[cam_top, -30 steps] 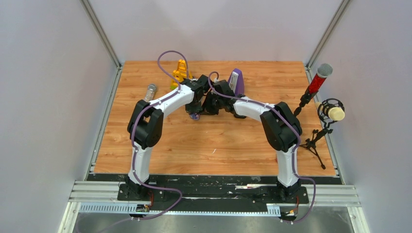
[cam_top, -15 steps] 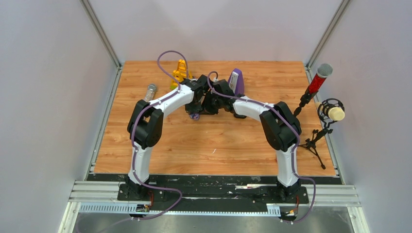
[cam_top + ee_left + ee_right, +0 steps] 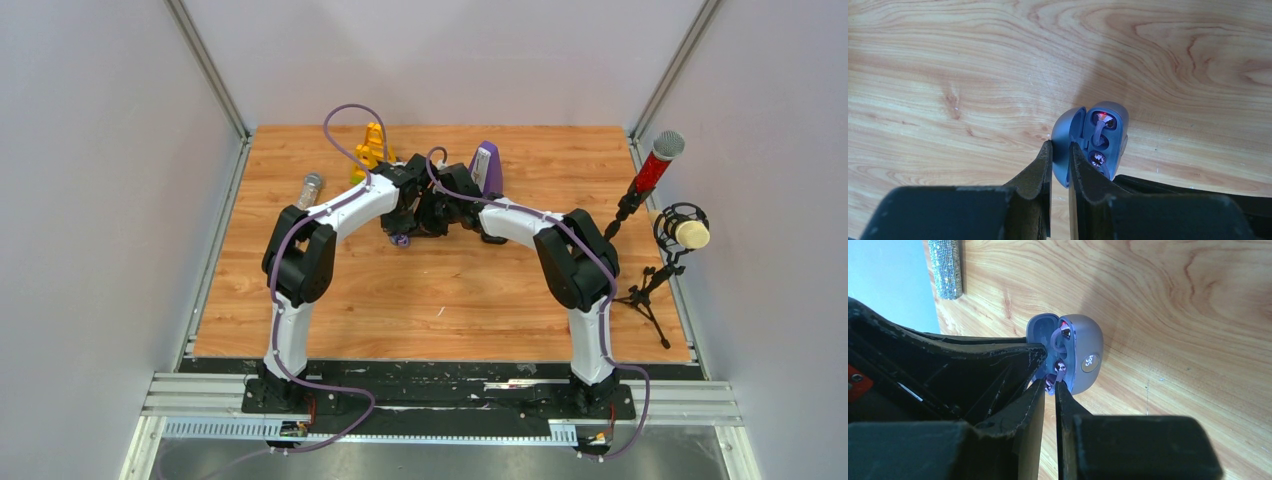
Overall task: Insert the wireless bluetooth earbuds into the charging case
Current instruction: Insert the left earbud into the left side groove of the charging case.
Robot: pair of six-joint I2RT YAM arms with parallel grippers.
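The right gripper's [image 3: 1050, 386] jaws have just been eased around an earbud [image 3: 1050, 381] at the open case's [image 3: 1088, 347] socket; whether it is gripped cannot be told. The case, between both grippers, is clamped by the left gripper [image 3: 1060, 148]. Seating seems nearly done.

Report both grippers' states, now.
Left gripper: shut on the open lid of the charging case.
Right gripper: tips narrowly flanking an earbud; grip cannot be told.
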